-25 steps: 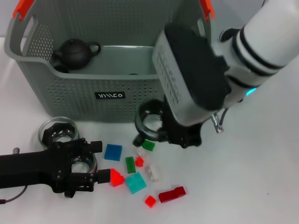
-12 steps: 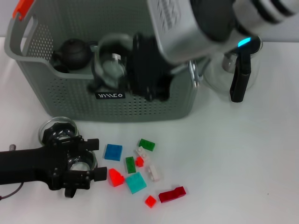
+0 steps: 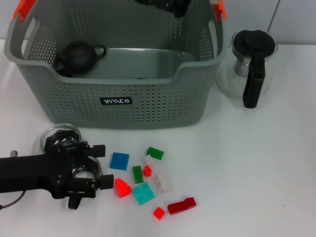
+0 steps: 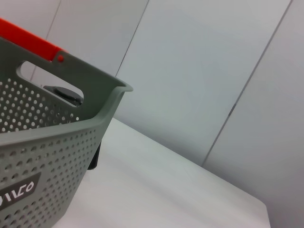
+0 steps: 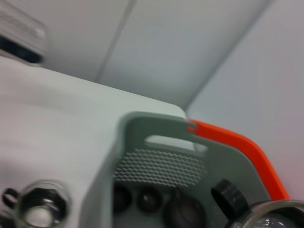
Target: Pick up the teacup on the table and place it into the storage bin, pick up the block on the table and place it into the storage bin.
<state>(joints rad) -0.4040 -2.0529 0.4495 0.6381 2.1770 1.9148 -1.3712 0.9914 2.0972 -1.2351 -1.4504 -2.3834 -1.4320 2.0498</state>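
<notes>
The storage bin (image 3: 118, 74) is sitting along the table's (image 3: 276, 163) far edge. The right gripper (image 3: 165, 5), jaws unreadable, is hanging above the bin. Near the front-left corner, the left gripper (image 3: 101, 173) is gaping beside a light, rigid red block (image 3: 122, 188); the fragile glass teacup (image 3: 60, 139) is waiting, best gripped at the rim.

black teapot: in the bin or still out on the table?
In. The black teapot sits upright inside the storage bin, at its left end behind the perforated front wall. The left gripper is above the table by the blocks.
</notes>
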